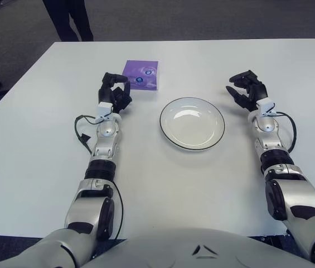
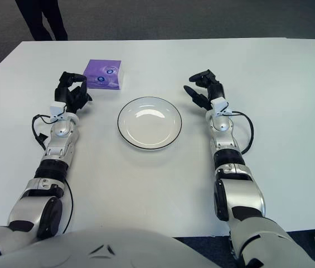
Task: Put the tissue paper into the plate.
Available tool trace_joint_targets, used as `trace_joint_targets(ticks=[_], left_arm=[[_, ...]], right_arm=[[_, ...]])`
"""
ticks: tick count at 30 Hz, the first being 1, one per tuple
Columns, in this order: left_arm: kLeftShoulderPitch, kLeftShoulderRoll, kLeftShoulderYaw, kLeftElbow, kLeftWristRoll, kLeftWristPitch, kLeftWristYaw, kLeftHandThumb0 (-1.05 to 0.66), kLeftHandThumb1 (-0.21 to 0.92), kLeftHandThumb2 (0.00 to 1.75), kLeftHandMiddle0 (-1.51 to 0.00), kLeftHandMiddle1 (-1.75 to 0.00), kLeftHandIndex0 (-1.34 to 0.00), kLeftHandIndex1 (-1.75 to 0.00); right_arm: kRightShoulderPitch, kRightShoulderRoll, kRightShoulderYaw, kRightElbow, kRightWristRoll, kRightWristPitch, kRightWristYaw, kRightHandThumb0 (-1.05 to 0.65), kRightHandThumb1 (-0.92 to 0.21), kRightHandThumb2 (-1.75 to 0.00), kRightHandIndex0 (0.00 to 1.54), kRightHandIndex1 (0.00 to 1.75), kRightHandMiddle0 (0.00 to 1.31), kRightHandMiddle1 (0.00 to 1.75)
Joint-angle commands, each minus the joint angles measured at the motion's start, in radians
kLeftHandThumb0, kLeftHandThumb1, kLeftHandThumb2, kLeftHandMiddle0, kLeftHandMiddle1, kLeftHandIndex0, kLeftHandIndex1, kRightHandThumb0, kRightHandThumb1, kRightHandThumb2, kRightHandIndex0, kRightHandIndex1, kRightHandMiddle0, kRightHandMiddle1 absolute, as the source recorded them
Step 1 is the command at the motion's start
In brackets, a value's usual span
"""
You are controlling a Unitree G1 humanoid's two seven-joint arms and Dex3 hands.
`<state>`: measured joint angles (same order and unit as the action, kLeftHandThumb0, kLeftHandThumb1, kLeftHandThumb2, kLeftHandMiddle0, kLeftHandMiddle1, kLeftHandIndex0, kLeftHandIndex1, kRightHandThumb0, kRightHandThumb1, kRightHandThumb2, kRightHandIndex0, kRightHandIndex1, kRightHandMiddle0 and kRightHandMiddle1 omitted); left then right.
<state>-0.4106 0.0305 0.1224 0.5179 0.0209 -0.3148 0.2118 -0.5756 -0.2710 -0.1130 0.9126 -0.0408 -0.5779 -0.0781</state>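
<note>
Okay, we see a purple tissue pack (image 1: 141, 75) flat on the white table (image 1: 34, 145), up and left of the plate (image 1: 192, 123), well apart from it. Our left hand (image 1: 114, 92) sits just beside the pack's left edge, fingers curled loosely, holding nothing. Our right hand (image 1: 247, 89) shows right of the plate, fingers spread, holding nothing. Someone's dark legs (image 1: 68, 19) stand beyond the table.

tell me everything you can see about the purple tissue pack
The flat, square purple tissue pack has a glossy wrapper with small white and dark printed marks. It lies flat on the white table, beyond the empty white plate with a dark rim. The left hand shows just beside its near-left corner, not grasping it.
</note>
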Motion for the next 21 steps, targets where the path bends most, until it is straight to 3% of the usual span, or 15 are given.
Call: trace_joint_targets(ticks=[1,5,21], left_arm=[[0.123,-0.019,-0.002,0.059,0.005,0.003,0.003,-0.37,0.82,0.53,-0.88,-1.75,-0.39,-1.61],[0.123,-0.019,-0.002,0.058,0.004,0.004,0.003,-0.37,0.82,0.53,-0.88,-1.75,-0.39,-1.61],[0.123,-0.018,-0.002,0.060,-0.001,0.005,0.002,-0.37,0.82,0.53,-0.88,-1.75,-0.39,-1.60]], right_arm=[[0.114,0.063,0.001,0.097,-0.003,-0.040,-0.029,-0.01,-0.92,-0.18,0.60,1.34,0.48,1.25],[0.110,0.068,-0.003,0.111,-0.004,-0.059,-0.037,-0.01,-0.92,-0.18,0.54,1.32,0.52,1.30],[0.102,0.071,-0.010,0.143,0.002,-0.091,-0.016,0.00,-0.92,-0.19,0.53,1.32,0.52,1.31]])
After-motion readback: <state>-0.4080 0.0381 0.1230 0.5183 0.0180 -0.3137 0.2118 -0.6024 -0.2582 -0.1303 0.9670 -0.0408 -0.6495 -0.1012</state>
